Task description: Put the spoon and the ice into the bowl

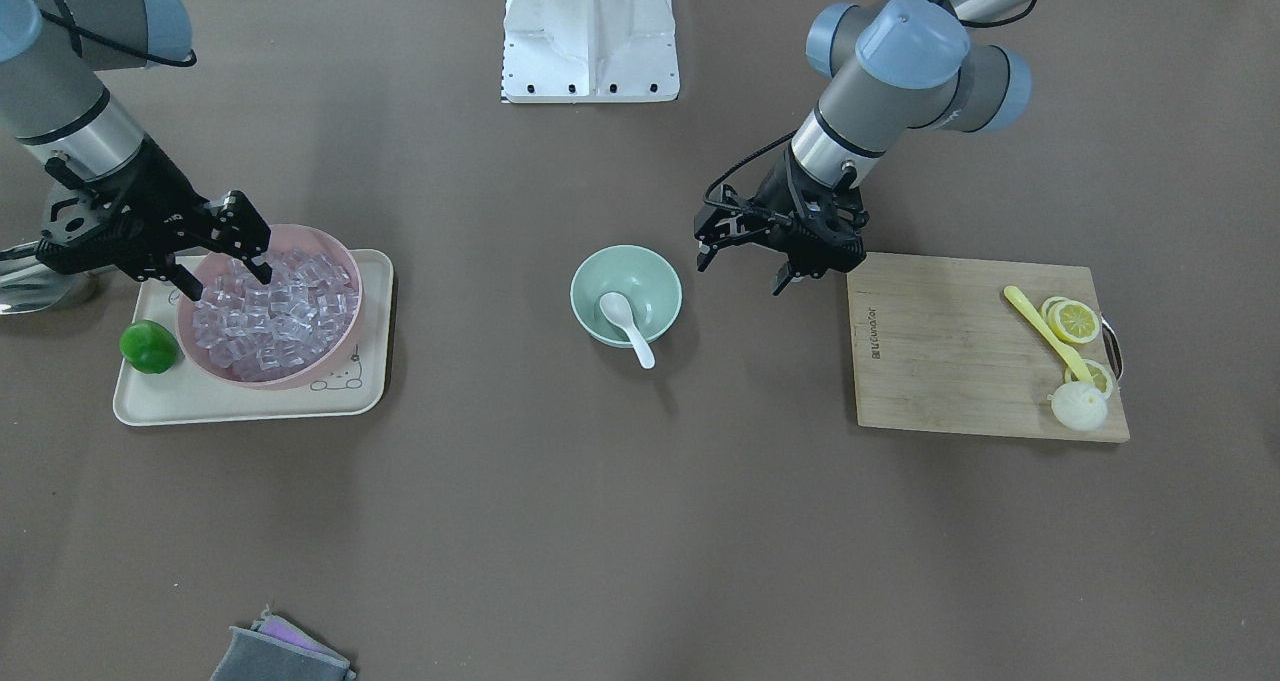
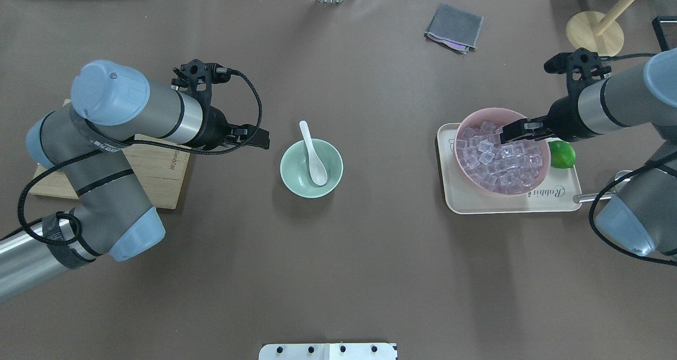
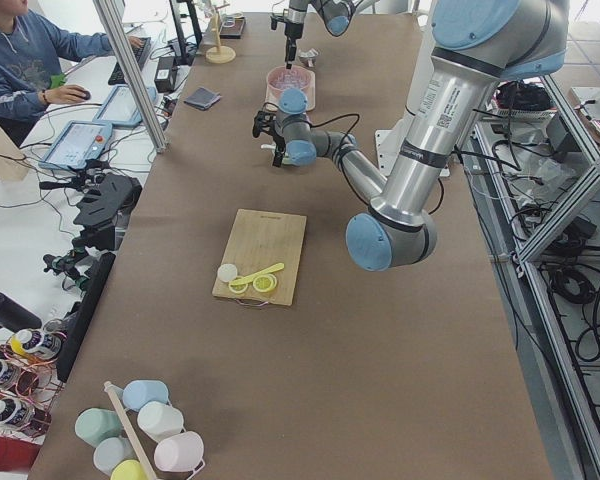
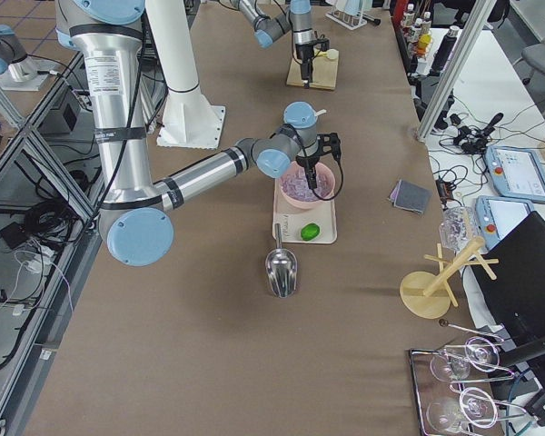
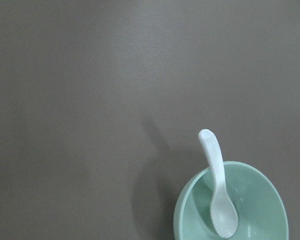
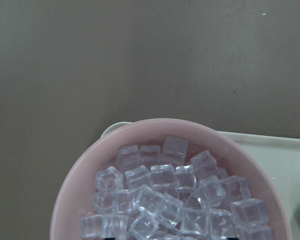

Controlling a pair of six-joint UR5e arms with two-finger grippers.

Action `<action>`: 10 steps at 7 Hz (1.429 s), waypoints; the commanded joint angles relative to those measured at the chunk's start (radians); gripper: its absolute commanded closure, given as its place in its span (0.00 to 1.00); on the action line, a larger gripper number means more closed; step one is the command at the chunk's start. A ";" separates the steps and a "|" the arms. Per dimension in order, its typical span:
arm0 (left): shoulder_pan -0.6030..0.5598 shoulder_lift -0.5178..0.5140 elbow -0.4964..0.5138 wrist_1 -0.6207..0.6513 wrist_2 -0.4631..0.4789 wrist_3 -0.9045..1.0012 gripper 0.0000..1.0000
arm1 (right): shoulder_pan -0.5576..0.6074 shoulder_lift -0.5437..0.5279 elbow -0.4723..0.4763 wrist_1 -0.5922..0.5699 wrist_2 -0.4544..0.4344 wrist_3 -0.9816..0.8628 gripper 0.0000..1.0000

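Firstly, front-facing view, spoon: the white spoon (image 1: 628, 327) lies in the mint bowl (image 1: 645, 273) at mid-table, scoop inside, handle poking over the rim.
Front-facing view, left gripper: the left gripper (image 1: 742, 269) hangs between the bowl and the cutting board (image 1: 940, 351), jaws spread, holding nothing.
Front-facing view, right gripper: the right gripper (image 1: 226, 276) has its jaws wide, tips just above the ice (image 1: 285, 316) heaped in the pink bowl (image 1: 300, 231). That bowl stands on a tray (image 1: 250, 401) with a lime (image 1: 150, 347) beside it.
Overhead view, ice: every cube seen lies in the pink bowl (image 2: 492, 116), well apart from the bowl (image 2: 296, 183) with the spoon (image 2: 316, 169).
Left wrist view, spoon: scoop low in the bowl (image 5: 260, 200), handle leaning on the rim.
Right wrist view, ice: cubes (image 6: 165, 200) fill the pink bowl; the jaws hardly show.
Right side view, near arm: it reaches over the pink bowl (image 4: 295, 186), with a metal scoop (image 4: 282, 263) on the table near the tray.
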 commanded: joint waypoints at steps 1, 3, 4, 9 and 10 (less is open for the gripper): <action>-0.001 0.007 -0.002 0.000 0.001 -0.008 0.02 | -0.058 0.003 0.006 0.000 -0.043 -0.046 0.28; -0.001 0.018 -0.002 0.000 0.001 -0.013 0.02 | -0.075 0.011 -0.009 -0.008 -0.069 -0.068 0.28; -0.001 0.018 -0.002 0.000 0.007 -0.013 0.02 | -0.095 0.014 -0.020 -0.006 -0.071 -0.071 0.28; 0.000 0.021 -0.008 0.000 0.040 -0.018 0.02 | -0.100 0.045 -0.078 -0.002 -0.071 -0.212 0.36; 0.000 0.021 -0.008 0.000 0.040 -0.018 0.02 | -0.098 0.046 -0.089 -0.003 -0.069 -0.273 0.37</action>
